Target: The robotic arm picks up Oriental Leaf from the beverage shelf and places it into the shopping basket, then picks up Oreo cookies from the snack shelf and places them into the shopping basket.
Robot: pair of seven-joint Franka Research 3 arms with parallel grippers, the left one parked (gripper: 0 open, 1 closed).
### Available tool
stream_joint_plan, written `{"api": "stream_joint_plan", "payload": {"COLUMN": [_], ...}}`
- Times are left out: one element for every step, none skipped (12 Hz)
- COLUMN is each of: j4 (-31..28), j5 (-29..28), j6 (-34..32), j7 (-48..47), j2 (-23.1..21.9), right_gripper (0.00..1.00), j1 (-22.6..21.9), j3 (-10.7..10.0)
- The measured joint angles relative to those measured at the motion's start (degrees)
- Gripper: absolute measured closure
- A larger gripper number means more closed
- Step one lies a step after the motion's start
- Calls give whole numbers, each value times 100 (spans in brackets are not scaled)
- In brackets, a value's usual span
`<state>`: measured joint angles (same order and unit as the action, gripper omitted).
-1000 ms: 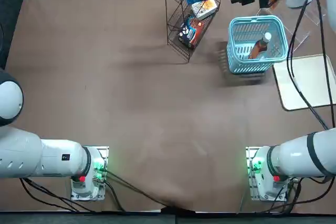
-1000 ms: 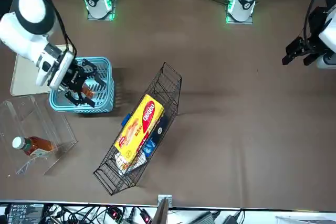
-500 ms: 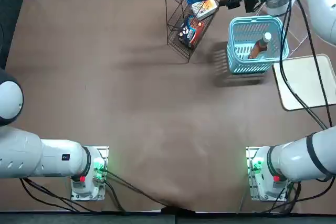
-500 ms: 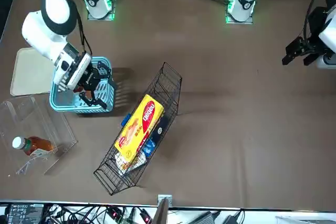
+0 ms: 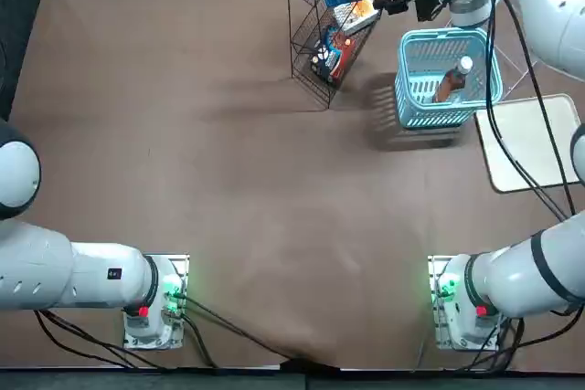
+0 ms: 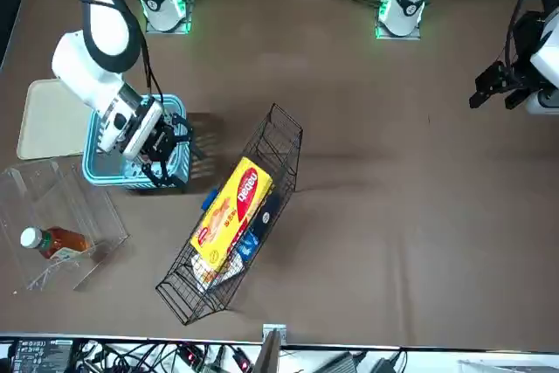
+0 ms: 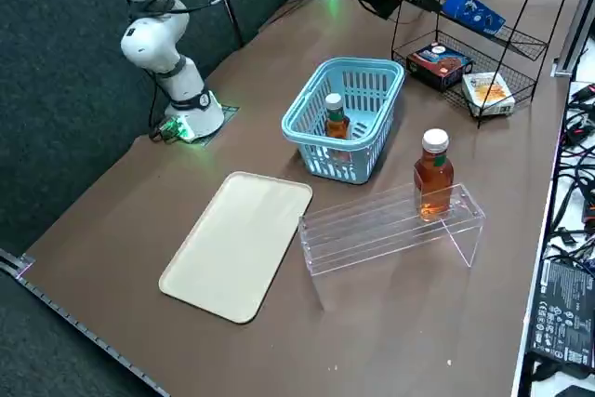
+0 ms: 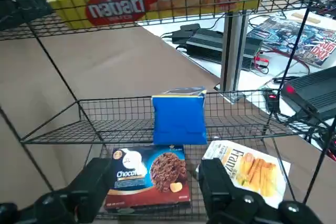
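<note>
Cookies (image 8: 180,119) in a small blue packet sat on a middle tier of the wire rack (image 7: 500,39), out of the robot's hold. The right arm's jaws (image 8: 157,174) were spread wide in front of the rack, pinching nothing.

From where I stood, the thin wires looked like the main worry. A finger coming in a little too high or low could have hooked a tier's edge and dragged the whole rack askew. The gap between the fingers was wider than the packet, so a reach off to one side might have nudged it along the mesh rather than gripped it. The wrapper looked soft, too, and a hard squeeze might have crushed the cookies or made it slip.

The rack held other goods: a big yellow wafer pack (image 6: 231,213) on the tier above, and a dark chocolate box (image 8: 148,176) and a white box with a food picture (image 8: 249,171) below. A low approach could have bumped either of those.

Across the desk (image 7: 409,323), the light blue basket (image 7: 346,64) had one tea bottle (image 7: 337,118) leaning inside, with room beside it. Another tea bottle (image 7: 434,176) stood on the clear stand (image 7: 381,234).
</note>
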<state>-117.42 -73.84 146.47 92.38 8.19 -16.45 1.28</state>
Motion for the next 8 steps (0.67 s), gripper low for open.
{"api": "stream_joint_plan", "payload": {"j4": [95,179,259,337,410,469,521,557], "j5": [-3,-9,-12,-20,-41,-75,-120,-152], "j6": [17,32,45,51,51,53,64,95], "j7": [6,15,21,23,30,34,37,40], "j2": [98,181,243,290,334,375,417,454], "right_gripper": [0,0,0,0,0,0,0,0], "j1": [-12,-21,-26,-33,-50,-84,-124,-162], "j3": [0,0,0,-1,0,0,0,0]}}
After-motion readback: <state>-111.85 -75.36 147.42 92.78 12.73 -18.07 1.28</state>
